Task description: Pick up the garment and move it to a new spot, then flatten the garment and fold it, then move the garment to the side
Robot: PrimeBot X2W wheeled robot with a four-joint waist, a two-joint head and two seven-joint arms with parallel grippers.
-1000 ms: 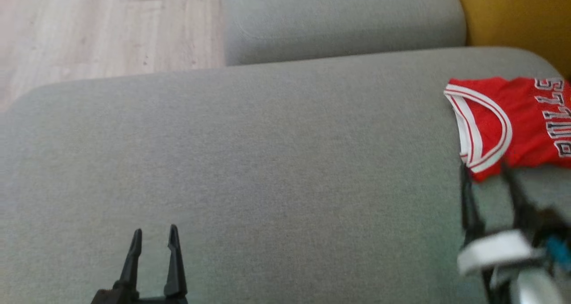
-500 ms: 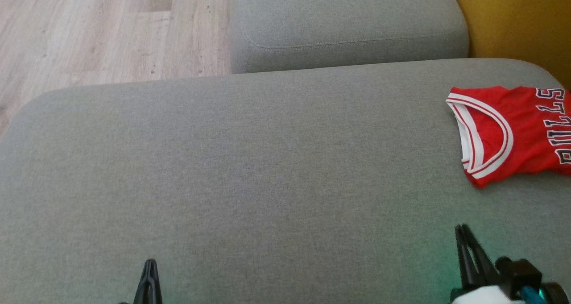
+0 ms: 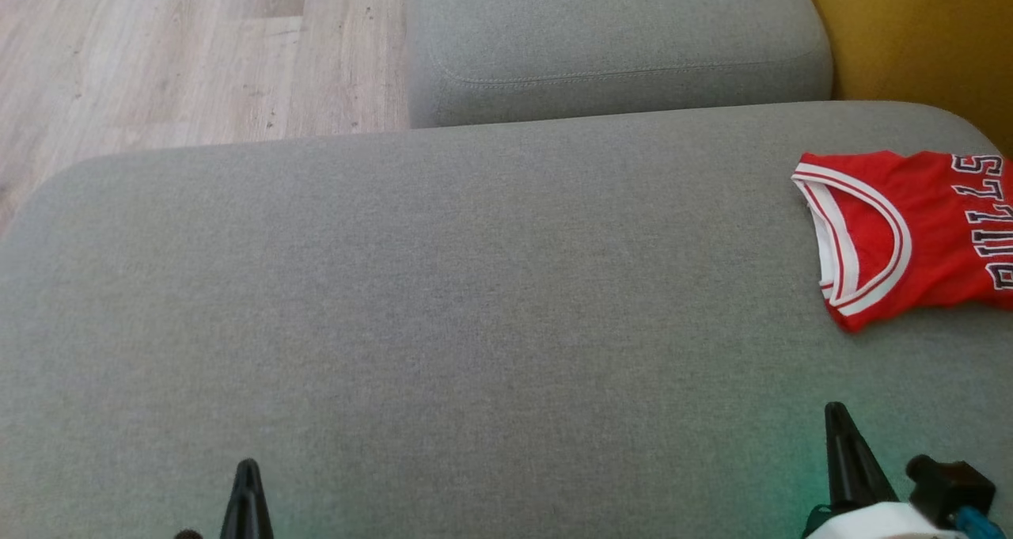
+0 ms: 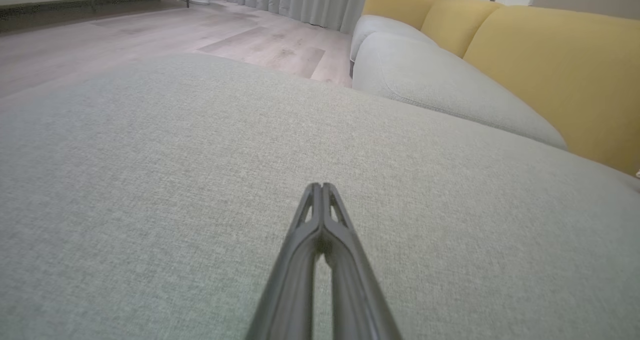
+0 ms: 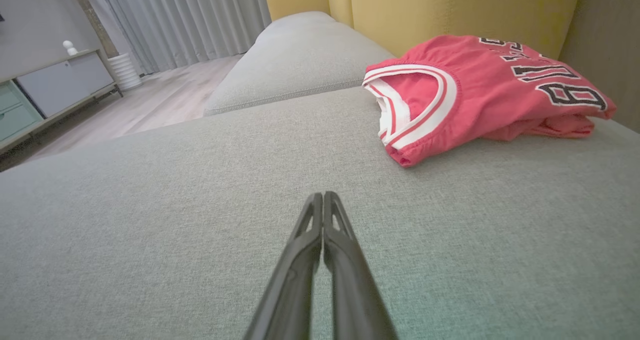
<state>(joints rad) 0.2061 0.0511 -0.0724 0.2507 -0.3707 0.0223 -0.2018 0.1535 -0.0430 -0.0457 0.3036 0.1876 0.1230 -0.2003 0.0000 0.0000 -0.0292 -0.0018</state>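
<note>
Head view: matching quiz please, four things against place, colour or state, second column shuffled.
Things:
1 jersey
2 left gripper
3 floor
4 backrest

Place, colour or state:
a yellow, top right
b shut, bottom left
c red, right end of the seat
d pale wood, top left

Pairs: 1-c, 2-b, 3-d, 4-a

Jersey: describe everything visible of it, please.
The jersey is red, thin-looking fabric with white-and-red striped trim around one opening and black, white-edged lettering. It lies folded and slightly rumpled on the gray cushion, at its far right, near the yellow backrest. Whether it touches the backrest is unclear.
</note>
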